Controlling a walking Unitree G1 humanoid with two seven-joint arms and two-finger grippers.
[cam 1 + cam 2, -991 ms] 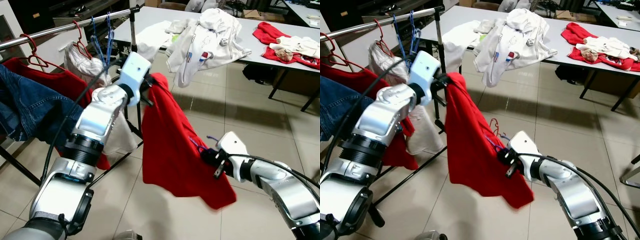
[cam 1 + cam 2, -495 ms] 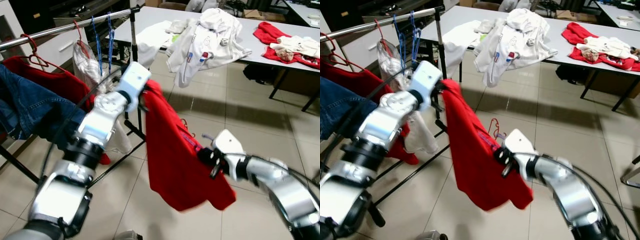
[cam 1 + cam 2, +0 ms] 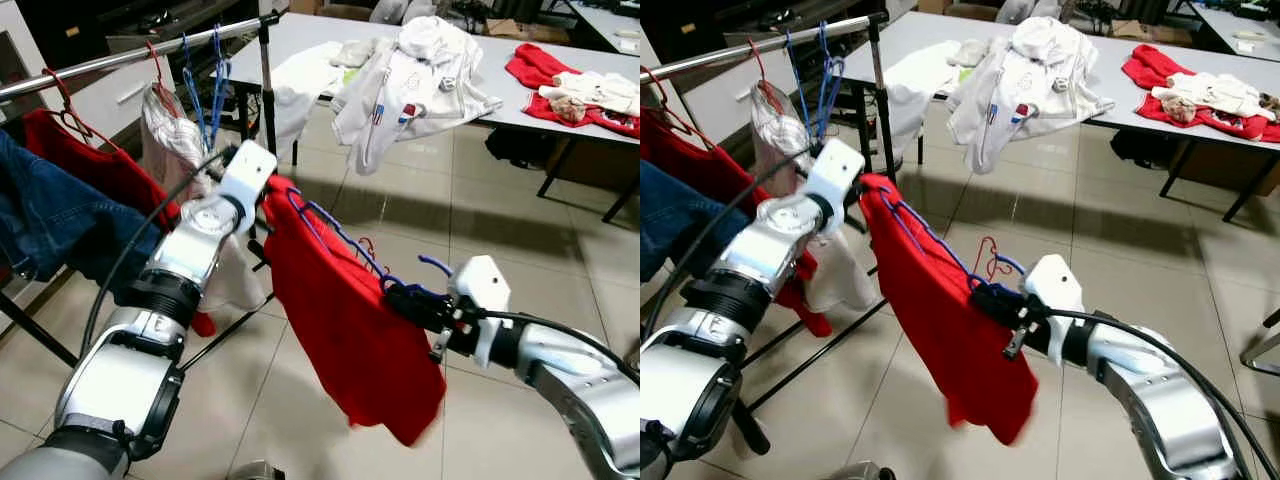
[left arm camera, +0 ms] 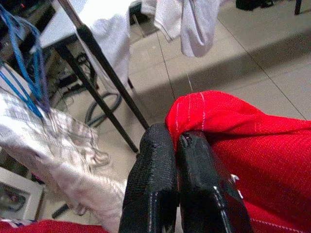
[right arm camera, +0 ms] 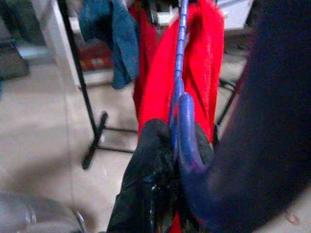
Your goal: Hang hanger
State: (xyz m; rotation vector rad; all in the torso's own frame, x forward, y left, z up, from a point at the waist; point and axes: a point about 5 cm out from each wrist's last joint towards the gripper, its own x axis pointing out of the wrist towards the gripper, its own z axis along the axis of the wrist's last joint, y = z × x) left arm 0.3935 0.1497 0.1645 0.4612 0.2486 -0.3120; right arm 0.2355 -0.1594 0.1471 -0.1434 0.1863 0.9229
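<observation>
A red garment [image 3: 350,320] hangs stretched between my two grippers above the tiled floor. A blue hanger [image 3: 330,232] runs along its top edge, its hook [image 3: 436,265] curling up near my right wrist. My left gripper [image 3: 270,195] is shut on the garment's upper corner; the left wrist view has its fingers [image 4: 155,165] pinched on red cloth [image 4: 228,121]. My right gripper [image 3: 397,296] is shut on the hanger's neck, the blue hanger [image 5: 181,73] passing between its fingers [image 5: 150,145]. The metal clothes rail [image 3: 120,58] runs at upper left, beyond my left arm.
On the rail hang blue hangers [image 3: 205,85], a red hanger [image 3: 62,100], a pale garment [image 3: 165,125], a red top [image 3: 110,170] and jeans [image 3: 45,215]. The rack's black upright [image 3: 268,80] stands behind my left gripper. A grey table [image 3: 560,110] with heaped clothes stands at the back.
The garment now hangs spread out, with the blue hanger showing along its top edge. My left gripper has moved left and down, further below the rail. My right gripper has drawn a little to the right.
</observation>
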